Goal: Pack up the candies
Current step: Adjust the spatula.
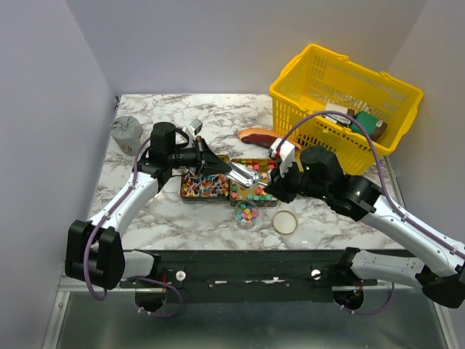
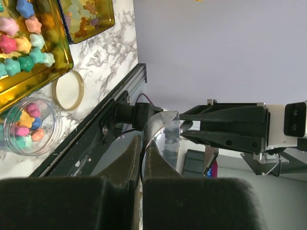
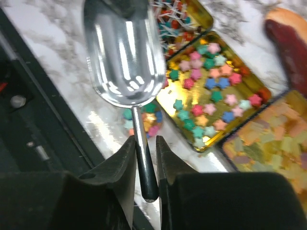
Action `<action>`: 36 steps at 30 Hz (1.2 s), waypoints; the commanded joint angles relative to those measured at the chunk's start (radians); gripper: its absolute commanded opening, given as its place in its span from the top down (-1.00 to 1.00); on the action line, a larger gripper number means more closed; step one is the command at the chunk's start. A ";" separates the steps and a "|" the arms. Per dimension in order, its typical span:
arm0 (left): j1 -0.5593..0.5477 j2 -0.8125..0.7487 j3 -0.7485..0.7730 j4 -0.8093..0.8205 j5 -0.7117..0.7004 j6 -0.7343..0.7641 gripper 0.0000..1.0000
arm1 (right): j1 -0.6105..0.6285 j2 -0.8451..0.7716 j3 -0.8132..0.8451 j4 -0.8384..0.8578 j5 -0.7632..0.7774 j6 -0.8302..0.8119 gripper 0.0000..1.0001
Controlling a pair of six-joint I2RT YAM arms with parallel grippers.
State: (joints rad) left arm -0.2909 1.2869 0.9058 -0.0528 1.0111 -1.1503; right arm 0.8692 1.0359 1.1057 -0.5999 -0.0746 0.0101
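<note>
Marble table [image 1: 182,116] bears trays [image 2: 66,56] of candies [image 3: 197,109]; left gripper [image 2: 143,153] pinches the scoop [image 3: 124,52] by its bowl, right gripper [image 3: 145,143] is closing on its handle.

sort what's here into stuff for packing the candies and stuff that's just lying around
For the job:
star candies
wrapped candies
yellow candies
jar
lid
scoop, gripped by left claw, right claw closing on it

Lying about:
steak
basket
boxes inside it
grey bundle
</note>
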 commanded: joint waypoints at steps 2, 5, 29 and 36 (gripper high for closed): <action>0.010 -0.023 -0.018 0.022 0.053 -0.002 1.00 | 0.004 0.019 0.020 0.034 0.018 0.008 0.67; 0.016 -0.021 -0.022 0.019 0.055 0.009 1.00 | 0.004 0.036 0.036 0.037 0.009 0.013 0.60; 0.093 -0.011 -0.004 -0.120 0.017 0.194 0.45 | 0.004 0.105 0.108 0.038 0.026 0.114 0.99; 0.104 0.022 0.037 -0.291 -0.045 0.354 0.44 | 0.005 0.122 0.144 0.035 0.022 0.117 0.99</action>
State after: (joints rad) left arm -0.2043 1.2888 0.9260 -0.1894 1.0161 -0.9211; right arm 0.8825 1.1606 1.1885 -0.6186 -0.1135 0.1032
